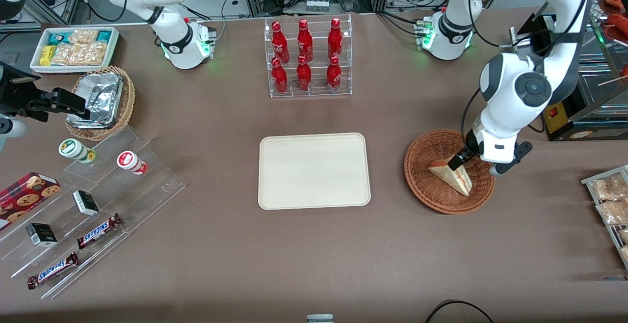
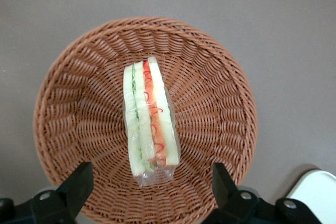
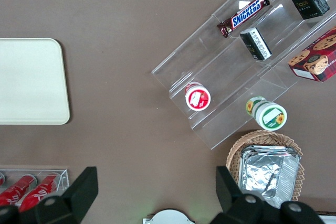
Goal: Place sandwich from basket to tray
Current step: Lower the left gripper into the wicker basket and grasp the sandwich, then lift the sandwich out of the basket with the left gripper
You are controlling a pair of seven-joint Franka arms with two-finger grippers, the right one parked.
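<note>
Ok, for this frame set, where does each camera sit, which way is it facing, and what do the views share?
Front view: mounted high, facing both arms, looking down on the table; both arms show, the gripper well above the basket and the sandwich.
Left wrist view: on the working arm, pointing straight down into the basket; open gripper fingers are still high above the sandwich.
Right wrist view: on the parked arm, looking down at the snack shelves and tray.
Shared: the tray shows in the front and right wrist views.
</note>
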